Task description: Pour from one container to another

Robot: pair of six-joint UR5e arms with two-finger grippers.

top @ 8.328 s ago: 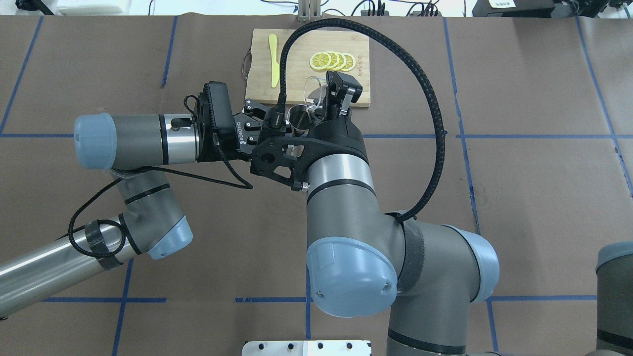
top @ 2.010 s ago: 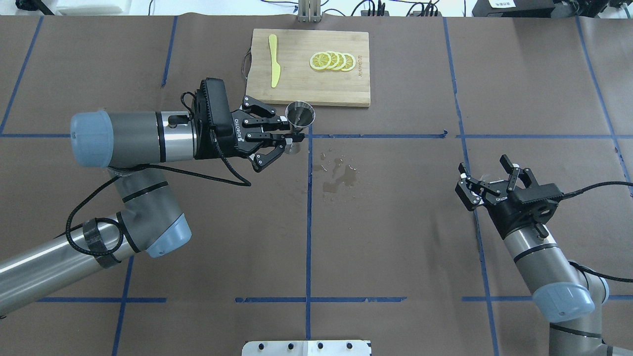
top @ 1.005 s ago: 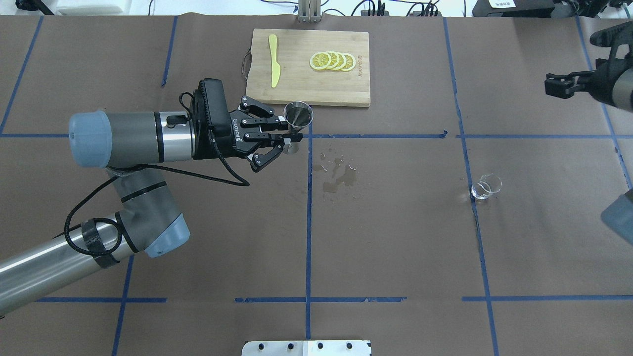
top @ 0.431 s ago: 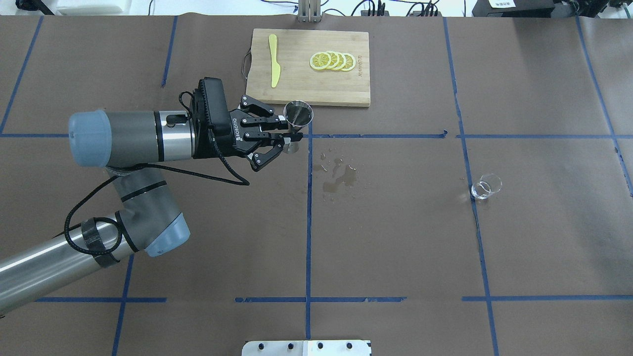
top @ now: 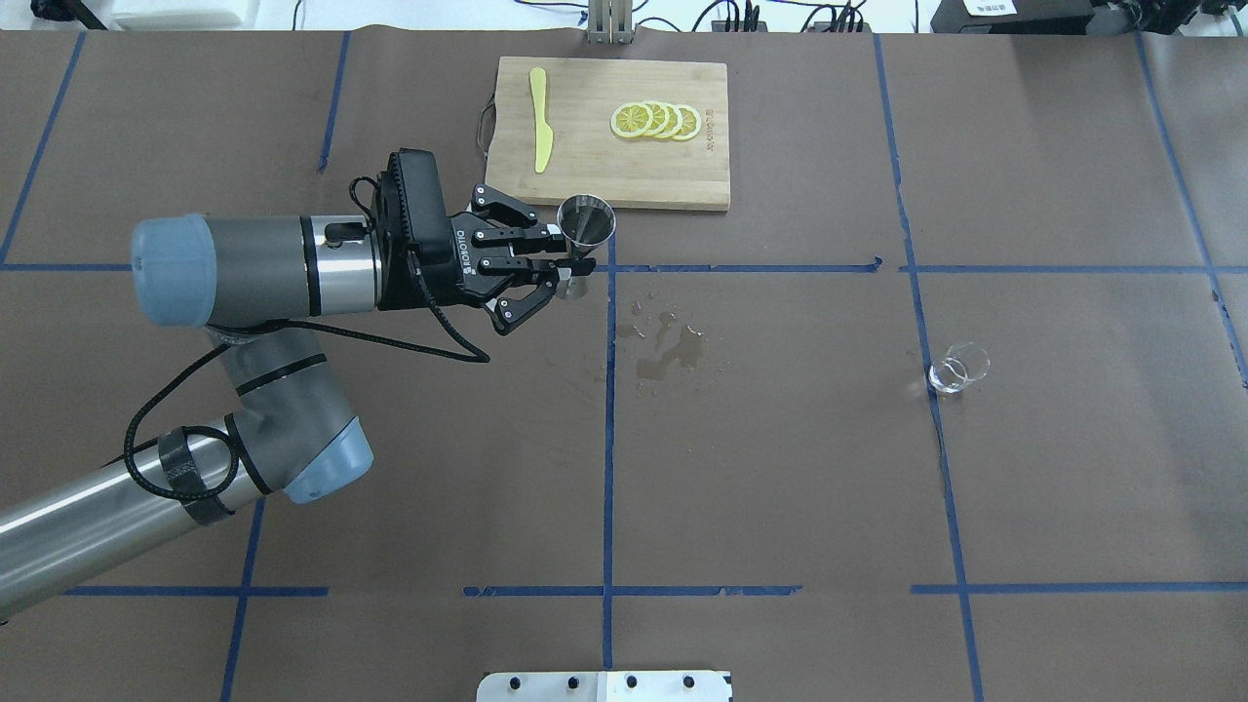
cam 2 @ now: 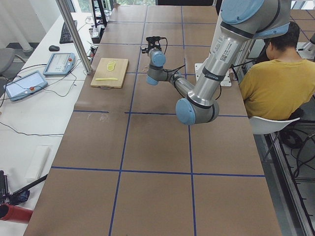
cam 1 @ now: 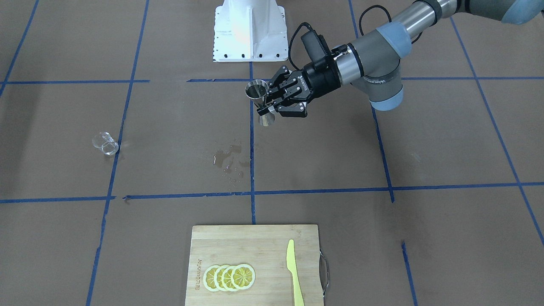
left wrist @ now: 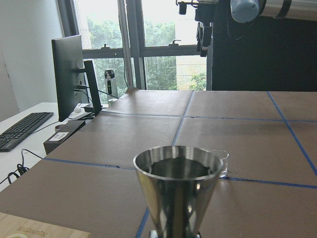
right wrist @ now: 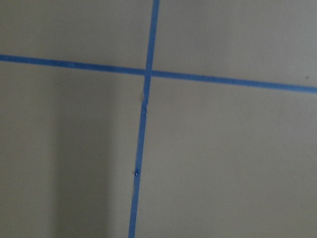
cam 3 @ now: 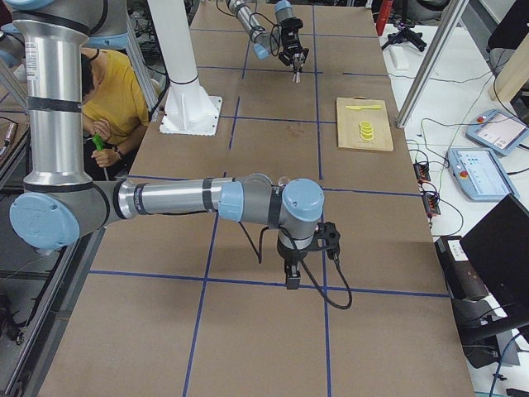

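Note:
The shiny steel jigger (top: 586, 219) is held upright above the table, with my left gripper (top: 570, 265) shut on its narrow waist; the same jigger (cam 1: 258, 91) and left gripper (cam 1: 267, 106) show in the front view. Its open top cone (left wrist: 178, 173) shows at the lower middle of the left wrist view. The clear glass cup (top: 957, 368) stands alone on the table far to the right, also visible (cam 1: 105, 143) in the front view. My right gripper (cam 3: 292, 281) shows only in the exterior right view, pointing down, away from the cup; it is open.
A wet spill (top: 668, 346) marks the brown paper right of the jigger. A wooden cutting board (top: 604, 171) at the back carries lemon slices (top: 655, 120) and a yellow knife (top: 539, 132). A white base plate (cam 1: 248, 29) sits at the robot's side.
My right arm held the glass cup tilted over the jigger, then set it down at the right and withdrew out of the overhead view. The left gripper with the jigger has drifted slightly left.

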